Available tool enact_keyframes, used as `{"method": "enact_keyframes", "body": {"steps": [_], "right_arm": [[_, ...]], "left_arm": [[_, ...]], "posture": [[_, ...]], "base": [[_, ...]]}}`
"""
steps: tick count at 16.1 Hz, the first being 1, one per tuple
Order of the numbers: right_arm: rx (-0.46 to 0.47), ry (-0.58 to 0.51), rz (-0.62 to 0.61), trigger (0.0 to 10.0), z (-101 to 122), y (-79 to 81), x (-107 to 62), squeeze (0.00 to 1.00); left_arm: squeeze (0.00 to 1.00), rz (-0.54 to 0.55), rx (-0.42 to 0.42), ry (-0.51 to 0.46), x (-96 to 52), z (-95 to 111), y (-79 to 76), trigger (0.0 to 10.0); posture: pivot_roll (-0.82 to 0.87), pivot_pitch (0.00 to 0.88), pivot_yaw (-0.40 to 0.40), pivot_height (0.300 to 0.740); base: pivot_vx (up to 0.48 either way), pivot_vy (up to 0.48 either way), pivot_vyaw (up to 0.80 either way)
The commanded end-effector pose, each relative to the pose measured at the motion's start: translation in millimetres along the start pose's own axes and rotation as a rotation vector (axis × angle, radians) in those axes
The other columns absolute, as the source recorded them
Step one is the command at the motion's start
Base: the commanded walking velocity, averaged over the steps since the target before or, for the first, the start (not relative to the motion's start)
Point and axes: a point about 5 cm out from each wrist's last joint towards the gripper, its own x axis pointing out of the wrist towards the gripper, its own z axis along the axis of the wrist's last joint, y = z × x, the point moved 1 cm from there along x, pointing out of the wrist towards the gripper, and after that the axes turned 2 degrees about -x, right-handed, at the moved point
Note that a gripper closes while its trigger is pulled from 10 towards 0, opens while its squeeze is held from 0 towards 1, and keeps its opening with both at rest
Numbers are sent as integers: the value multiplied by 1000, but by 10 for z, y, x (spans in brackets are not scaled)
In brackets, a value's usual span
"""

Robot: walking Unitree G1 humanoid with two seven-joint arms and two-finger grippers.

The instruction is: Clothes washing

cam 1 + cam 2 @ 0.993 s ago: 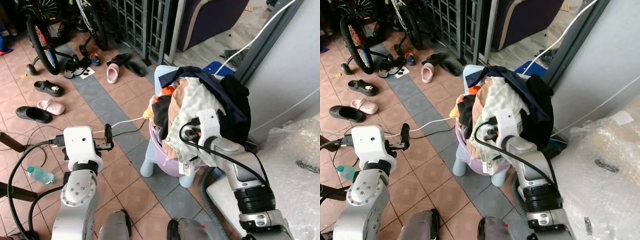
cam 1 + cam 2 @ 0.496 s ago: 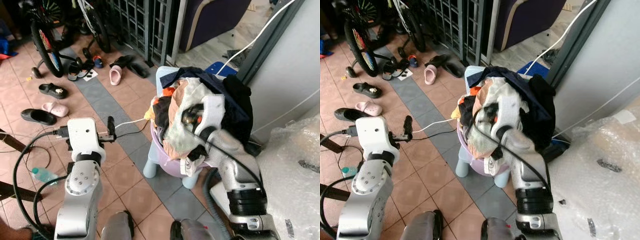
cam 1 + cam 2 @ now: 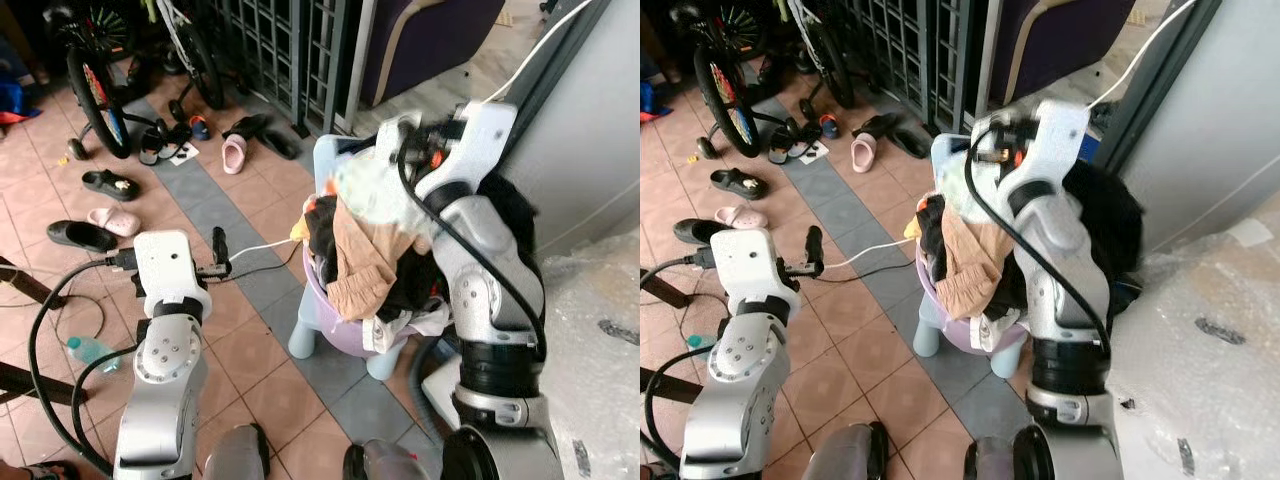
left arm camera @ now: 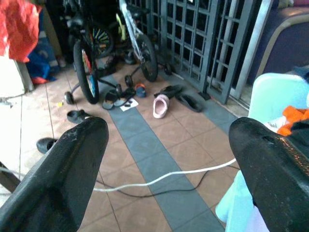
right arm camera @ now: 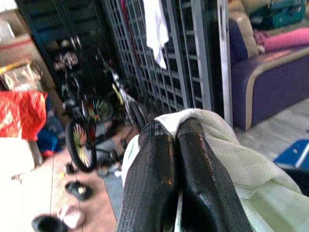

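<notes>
The right pincer [image 5: 176, 145] is raised above a heaped pile of mixed laundry [image 3: 375, 255], its two black fingers [image 5: 149, 183] pressed together on a fold of a pale green-white garment [image 5: 241, 179]. That cloth drapes down from the fingertips toward the heap below. In the head views the right arm's white wrist housing [image 3: 470, 140] stands high over the pile, near a grey wall panel [image 3: 590, 130].

The laundry sits in a round lilac plastic basin [image 3: 345, 325], which rests on a small pale blue plastic stool [image 3: 315, 335]. A tan-orange garment [image 3: 365, 265] hangs over the basin's front edge, with dark clothes [image 3: 505, 220] bunched on the side toward the wall and a bright orange piece [image 4: 297, 116] near the top.

The left pincer [image 4: 169, 159] hovers to the left of the stool, high over the terracotta tiled floor [image 3: 50, 270], its fingers [image 4: 67, 169] spread well apart and holding nothing. A white cable [image 4: 164, 176] runs across the grey tile strip [image 3: 215, 215] beneath it.

Farther back stand a child's bicycle with training wheels [image 3: 90, 90], a dark metal grille gate [image 3: 290, 50], and scattered footwear: a pink clog [image 3: 232, 153], black shoes [image 3: 75, 235] and a pale pink sandal [image 3: 105, 217]. A clear plastic bottle [image 3: 88, 350] lies on the floor by the left arm, and bubble wrap [image 3: 595, 330] covers something at the right
</notes>
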Motion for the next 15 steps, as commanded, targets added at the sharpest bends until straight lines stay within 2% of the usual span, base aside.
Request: {"method": "enact_keyframes", "body": {"steps": [1,3,4,5,9,12,13,14,15], "right_arm": [[8,-81,14,0,184,50,6,0],[36,-91,15,0,224,78,3,0],[32,-145,71,0,390,183,19,0],[9,-156,97,0,408,210,12,0],[-6,-104,113,0,252,215,-52,0],[-10,-109,104,0,248,219,-66,0],[-37,-133,86,0,288,207,-67,0],[-76,-127,70,157,267,172,-74,0],[-73,-123,65,1843,254,159,-78,0]], "left_arm": [[0,-4,5,-1,21,4,4,10000],[0,-11,7,-4,42,15,15,10000],[0,-24,13,-3,59,-1,3,10000],[0,-28,12,0,54,-17,-13,10000],[0,-43,8,5,23,-41,-69,10000],[0,-38,17,1,34,-41,-35,10000],[0,-37,27,-11,54,-21,-23,10000],[0,-39,25,-18,72,-7,-26,10000],[0,-40,26,-19,74,-8,-32,10000]], "posture": [[52,33,17,740],[45,38,24,740],[35,44,27,740],[27,47,28,740],[30,53,24,740],[34,54,24,740],[32,53,26,740],[29,51,26,740],[27,51,27,740]], "base": [[0,0,0],[0,0,0],[0,0,0],[0,0,0],[0,0,0],[0,0,0],[0,0,0],[0,0,0],[0,0,0]]}}
